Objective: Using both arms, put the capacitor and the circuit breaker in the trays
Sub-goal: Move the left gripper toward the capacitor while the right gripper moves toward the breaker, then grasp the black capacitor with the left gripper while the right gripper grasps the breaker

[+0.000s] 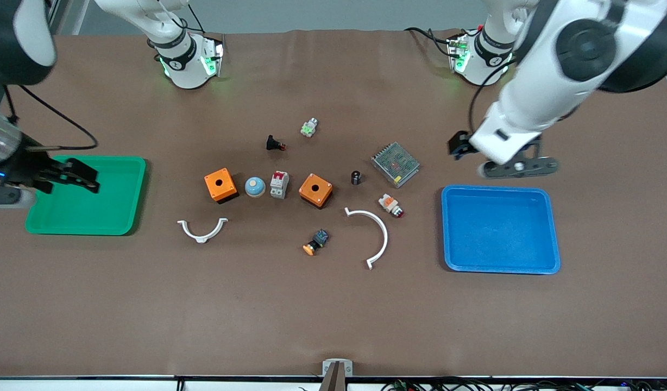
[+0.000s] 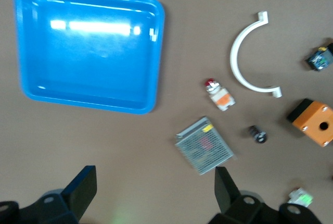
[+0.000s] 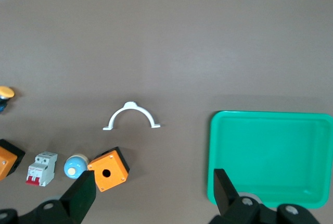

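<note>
The capacitor (image 1: 356, 177), a tiny black cylinder, stands on the table between an orange box and a mesh-covered unit; the left wrist view shows the capacitor (image 2: 257, 134) too. The circuit breaker (image 1: 279, 184), white-grey with red toggles, lies between a blue dome and that orange box, and appears as the circuit breaker (image 3: 41, 168) in the right wrist view. My left gripper (image 1: 518, 167) (image 2: 154, 190) hangs open and empty over the table beside the blue tray (image 1: 499, 231). My right gripper (image 1: 86, 178) (image 3: 155, 190) is open and empty over the green tray (image 1: 89, 209).
Two orange boxes (image 1: 220, 185) (image 1: 315, 190), a blue dome (image 1: 255, 187), a mesh-covered unit (image 1: 395, 164), two white curved clamps (image 1: 202, 230) (image 1: 374, 233) and several small push-buttons (image 1: 391, 205) lie scattered around the table's middle, between the two trays.
</note>
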`<move>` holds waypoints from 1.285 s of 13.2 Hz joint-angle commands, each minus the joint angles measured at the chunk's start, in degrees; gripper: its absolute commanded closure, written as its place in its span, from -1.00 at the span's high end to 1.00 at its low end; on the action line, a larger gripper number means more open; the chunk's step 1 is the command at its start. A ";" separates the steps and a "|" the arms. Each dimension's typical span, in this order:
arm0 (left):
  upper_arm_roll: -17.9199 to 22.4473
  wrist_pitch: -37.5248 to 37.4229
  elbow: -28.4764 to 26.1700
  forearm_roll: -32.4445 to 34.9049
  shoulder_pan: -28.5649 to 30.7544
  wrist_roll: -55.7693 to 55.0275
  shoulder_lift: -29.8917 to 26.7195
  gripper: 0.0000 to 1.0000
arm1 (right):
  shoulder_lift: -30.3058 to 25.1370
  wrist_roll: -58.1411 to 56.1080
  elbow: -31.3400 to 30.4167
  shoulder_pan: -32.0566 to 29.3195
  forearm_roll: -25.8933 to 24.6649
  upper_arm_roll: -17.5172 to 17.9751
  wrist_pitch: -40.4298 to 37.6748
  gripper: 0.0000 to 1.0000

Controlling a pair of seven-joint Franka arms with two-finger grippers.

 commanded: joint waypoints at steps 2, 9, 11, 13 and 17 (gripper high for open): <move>0.23 11.32 -6.05 1.35 -7.73 -11.86 4.02 0.99 | 2.79 0.48 0.89 4.73 0.18 -0.33 -1.55 0.99; 0.14 27.27 -10.29 5.32 -16.37 -30.43 17.02 0.81 | 5.95 16.28 -5.69 16.78 6.49 -0.25 2.37 0.99; 0.05 29.90 -10.64 5.32 -17.07 -32.72 19.05 0.71 | 5.95 19.37 -10.08 19.59 7.29 -0.25 7.99 0.99; 0.14 33.85 -11.43 5.41 -18.56 -36.23 21.16 0.61 | 5.95 23.32 -14.30 22.22 9.39 -0.25 14.06 0.99; 0.23 35.98 -11.52 5.41 -20.06 -36.86 23.54 0.44 | 6.83 24.30 -22.48 25.13 10.28 -0.25 24.61 1.00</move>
